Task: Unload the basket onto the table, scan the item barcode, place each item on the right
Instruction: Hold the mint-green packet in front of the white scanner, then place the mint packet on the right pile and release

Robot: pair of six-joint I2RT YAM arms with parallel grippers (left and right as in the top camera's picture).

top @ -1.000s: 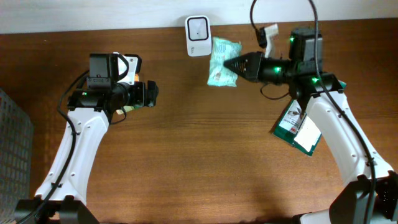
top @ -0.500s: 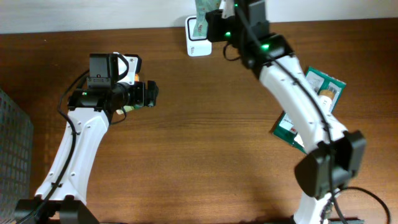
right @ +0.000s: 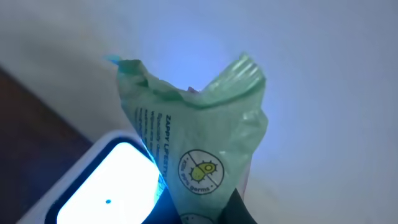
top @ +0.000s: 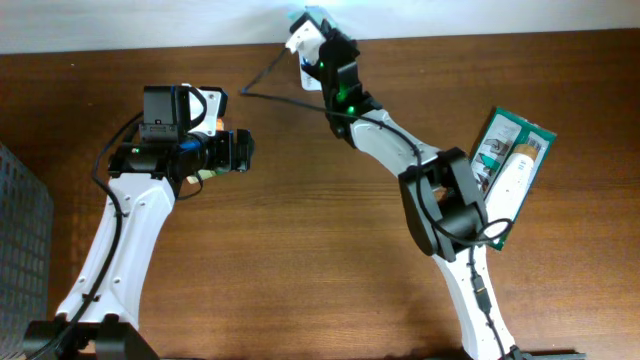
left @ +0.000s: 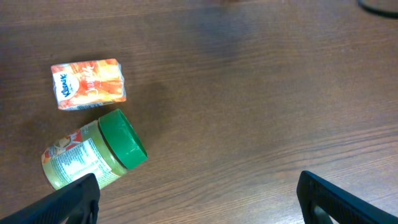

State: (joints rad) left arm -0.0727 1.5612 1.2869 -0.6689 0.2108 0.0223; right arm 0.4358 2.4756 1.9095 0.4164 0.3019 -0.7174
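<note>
- right claw (top: pixel 310 35) pinching the green packet (right: pixel 199 137) — at the far edge of the table (top: pixel 320 250), just above the lit scanner (right: pixel 112 180)
- packet's long axis runs out from the claw; scanner sits below-left of it
- left claw (left: pixel 199 199) spread, well apart

Left arm (top: pixel 118 235) stood bent at the near left, left hand (top: pixel 243 150) pointed right, fingers spread wide and empty, right arm (top: pixel 395 150) reached from near right to far middle, right hand (top: pixel 312 38) clamped tight on a green packet (right: pixel 199 146).
</note>
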